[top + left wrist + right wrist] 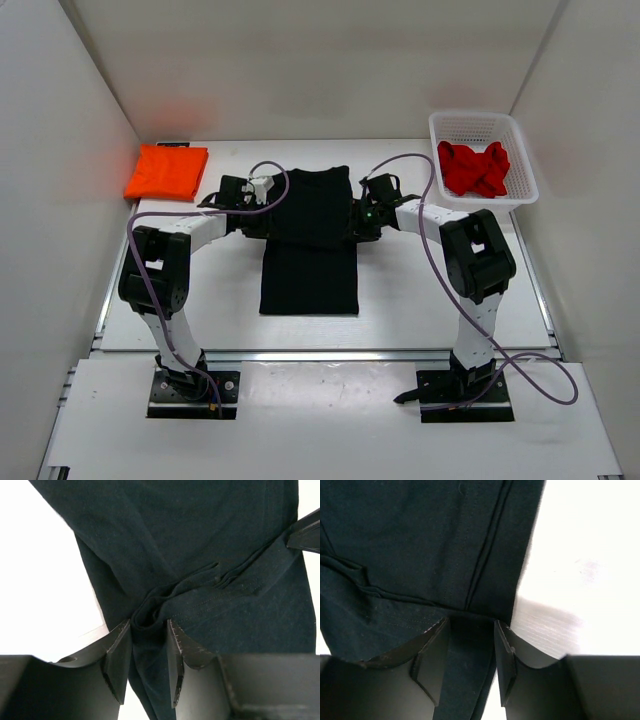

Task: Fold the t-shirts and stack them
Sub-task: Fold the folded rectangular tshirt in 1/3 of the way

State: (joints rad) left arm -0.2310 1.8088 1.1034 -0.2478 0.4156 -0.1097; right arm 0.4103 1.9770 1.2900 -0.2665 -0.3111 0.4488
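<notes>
From above, I stood at the near edge of a white table [430,300] closed in by plain white walls [60,200] on three sides. The black t-shirt [310,250] lay at the table's middle, its far part slightly narrower than the panel running toward me. My left gripper [262,192] was at its left edge and my right gripper [358,208] at its right edge, both low on the cloth. The orange t-shirt [166,172] lay folded at the far left. The red t-shirt [473,168] sat crumpled in the white mesh basket [524,160] at the far right (tucked into the corner).

At my left wrist, my jaws stood narrow, closing on a bunched fold of the black cloth between them, with bright bare tabletop off to one side.

At my right wrist, the jaws were likewise narrow and placed around the shirt's stitched edge, with glossy white surface beyond it carrying a soft grey shadow.
</notes>
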